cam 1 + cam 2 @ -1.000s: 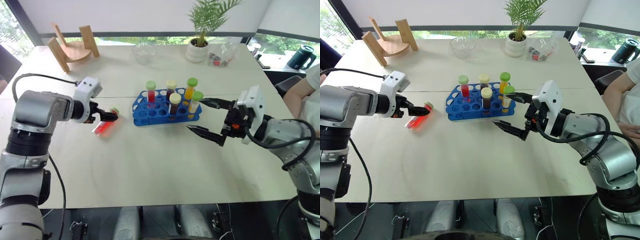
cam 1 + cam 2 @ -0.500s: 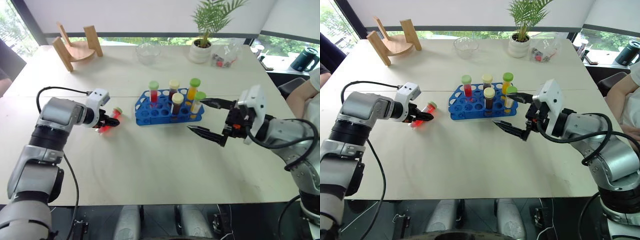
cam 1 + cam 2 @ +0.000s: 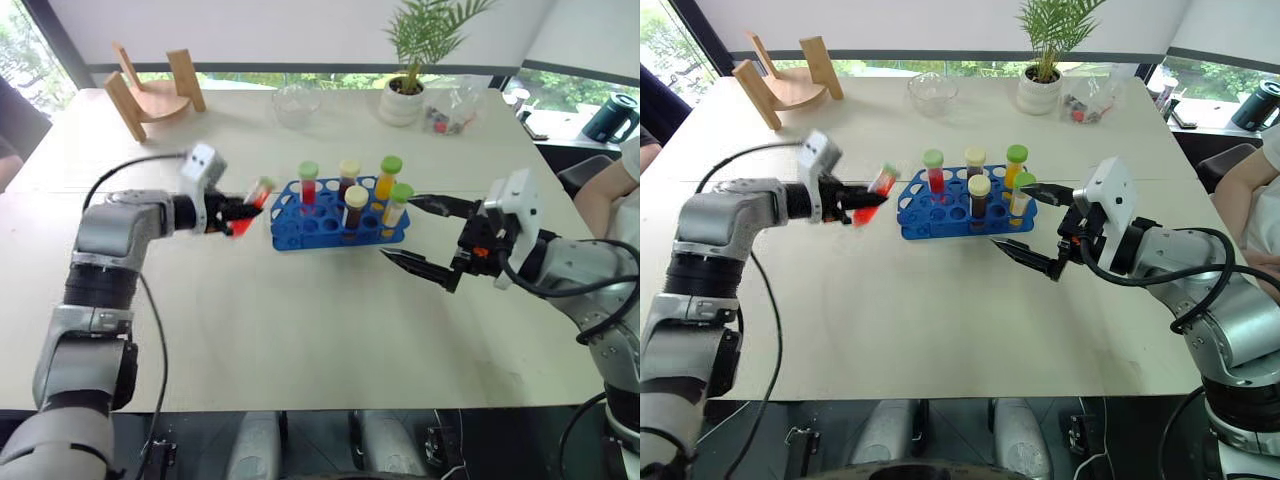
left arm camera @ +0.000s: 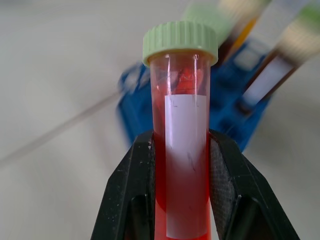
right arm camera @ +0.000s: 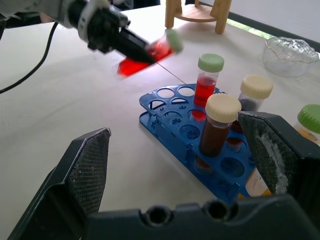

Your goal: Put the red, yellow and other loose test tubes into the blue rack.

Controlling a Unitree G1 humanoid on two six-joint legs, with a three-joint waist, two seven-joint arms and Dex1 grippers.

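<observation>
A wide, pale table (image 3: 300, 330) runs from the near edge to a row of windows at the back. At its far left stands a wooden stand (image 3: 152, 88) of slanted slats. At the far side, right of centre, a small palm sits in a white pot (image 3: 401, 100), with a clear glass bowl (image 3: 296, 104) to its left and a crumpled clear bag (image 3: 447, 108) holding small items to its right. A dark kettle (image 3: 607, 113) sits on a surface beyond the table's right corner, and a person's arm (image 3: 612, 190) shows at the right edge.

Near the table's centre sits the blue rack (image 3: 335, 222), its top a grid of round holes. Five capped test tubes stand upright in it: a red one with a green cap (image 3: 307, 184), a dark one with a cream cap at the back (image 3: 347, 177), a dark maroon one with a cream cap in front (image 3: 354, 207), and two yellow ones with green caps (image 3: 386, 177) (image 3: 398, 204).

The left hand (image 3: 238, 212) is clenched on a red test tube with a green cap (image 3: 251, 203), held tilted above the table just beside the rack's left end, cap toward the rack. In the left wrist view, both black fingers (image 4: 132, 192) press the tube's sides.

The right hand (image 3: 418, 235) hovers just right of the rack, its two black fingers spread wide and holding nothing.
</observation>
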